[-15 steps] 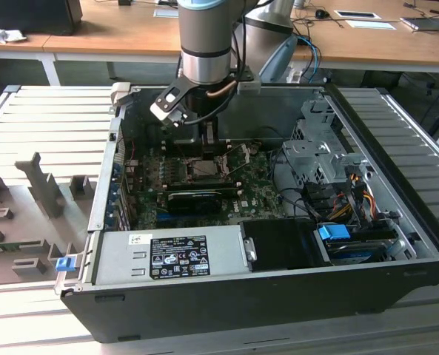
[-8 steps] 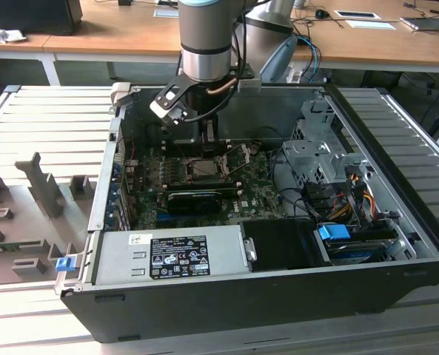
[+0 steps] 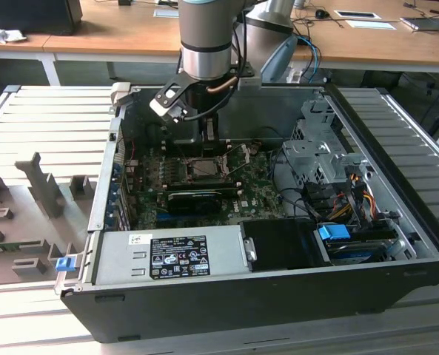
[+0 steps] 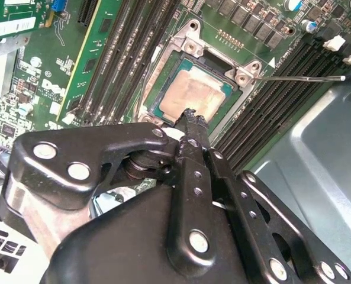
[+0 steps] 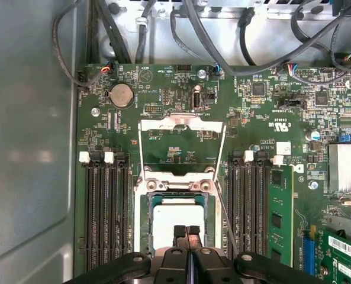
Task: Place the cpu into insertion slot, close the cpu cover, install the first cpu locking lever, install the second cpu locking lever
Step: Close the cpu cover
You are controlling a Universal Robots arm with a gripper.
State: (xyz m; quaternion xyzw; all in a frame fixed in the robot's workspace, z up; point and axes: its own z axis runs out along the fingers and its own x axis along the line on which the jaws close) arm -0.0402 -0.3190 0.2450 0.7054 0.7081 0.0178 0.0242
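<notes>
1. Your end effector [image 5: 187, 229] is narrow: in the first wrist view its two fingers are pressed together with nothing between them.
2. The cpu [image 5: 170, 216] lies flat in its socket on the motherboard [image 5: 181, 89], directly beneath the fingertips. In the second wrist view the tips [image 4: 190, 115] sit over the near edge of the chip [image 4: 196, 92]. You cannot tell from these views whether they touch it or hang just above.
3. The cpu cover [image 5: 181, 123] is open, swung back from the socket on the far side of the cpu from your end effector.
4. A thin locking lever [image 4: 299, 77] stands free, its long axis pointing away from the socket corner.
5. In the exterior view the arm stands upright inside the computer case [image 3: 278, 296], above the socket.
</notes>
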